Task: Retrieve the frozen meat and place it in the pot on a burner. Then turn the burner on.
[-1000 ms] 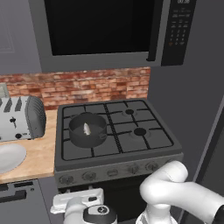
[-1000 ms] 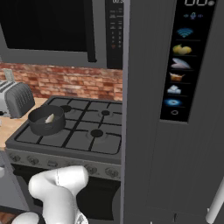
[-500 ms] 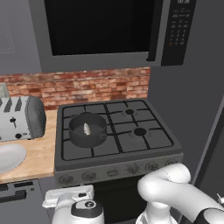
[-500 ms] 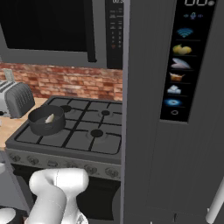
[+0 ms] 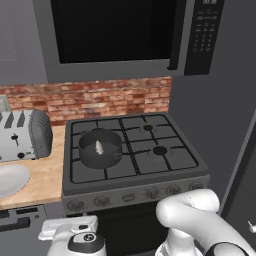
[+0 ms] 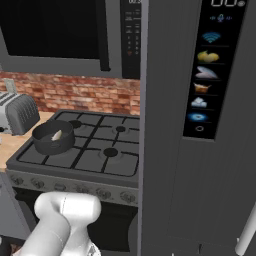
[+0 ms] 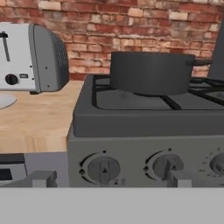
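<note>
End effector [image 7: 109, 178] has moved left before the stove front since a second ago, its two tips spread apart and holding nothing, level with the knobs [image 7: 103, 169]. Wooden surface [image 5: 37, 182] carries a toaster [image 5: 24, 135] against the brick wall [image 5: 90, 97], at nine o'clock of the pot [image 5: 100, 148]. Frozen meat [image 5: 98, 147], slim and pale, stands inside the dark pot on the front-left burner [image 5: 102, 162].

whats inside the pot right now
The frozen meat lies inside the pot, a slim pale piece seen from above in both base views. In the hand view the pot's wall hides it, and the burner beneath is covered.
</note>
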Robot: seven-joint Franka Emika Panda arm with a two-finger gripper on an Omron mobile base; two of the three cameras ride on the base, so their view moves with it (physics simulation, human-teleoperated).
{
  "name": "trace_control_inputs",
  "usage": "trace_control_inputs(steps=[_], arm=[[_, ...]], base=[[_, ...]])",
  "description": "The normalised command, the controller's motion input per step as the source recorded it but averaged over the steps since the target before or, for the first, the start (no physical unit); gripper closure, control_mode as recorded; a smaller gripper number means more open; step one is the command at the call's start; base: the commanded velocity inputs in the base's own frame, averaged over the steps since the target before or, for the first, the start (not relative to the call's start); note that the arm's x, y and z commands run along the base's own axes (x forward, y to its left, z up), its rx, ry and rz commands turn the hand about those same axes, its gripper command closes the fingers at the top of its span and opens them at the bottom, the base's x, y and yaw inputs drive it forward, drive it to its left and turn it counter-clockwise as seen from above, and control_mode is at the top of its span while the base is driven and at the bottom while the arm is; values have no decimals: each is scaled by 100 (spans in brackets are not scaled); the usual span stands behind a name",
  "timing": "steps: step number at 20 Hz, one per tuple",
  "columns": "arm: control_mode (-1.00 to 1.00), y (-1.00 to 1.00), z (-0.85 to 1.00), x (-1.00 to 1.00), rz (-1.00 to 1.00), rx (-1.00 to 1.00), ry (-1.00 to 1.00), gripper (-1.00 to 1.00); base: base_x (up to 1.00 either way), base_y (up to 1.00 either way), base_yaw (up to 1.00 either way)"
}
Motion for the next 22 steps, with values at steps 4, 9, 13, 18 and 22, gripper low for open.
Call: trace_control_inputs(steps=[4, 9, 13, 18, 22], arm=[[-100, 0, -34, 5, 0, 0, 0, -100], [-100, 0, -38, 8, 0, 0, 0, -100], [-100, 0, -32, 11, 0, 0, 0, -100], [-100, 0, -24, 16, 0, 0, 0, -100], [-100, 0, -9, 22, 0, 0, -2, -100]], base=[[0, 0, 0], [0, 0, 0], [0, 0, 0], [0, 0, 0], [0, 0, 0]])
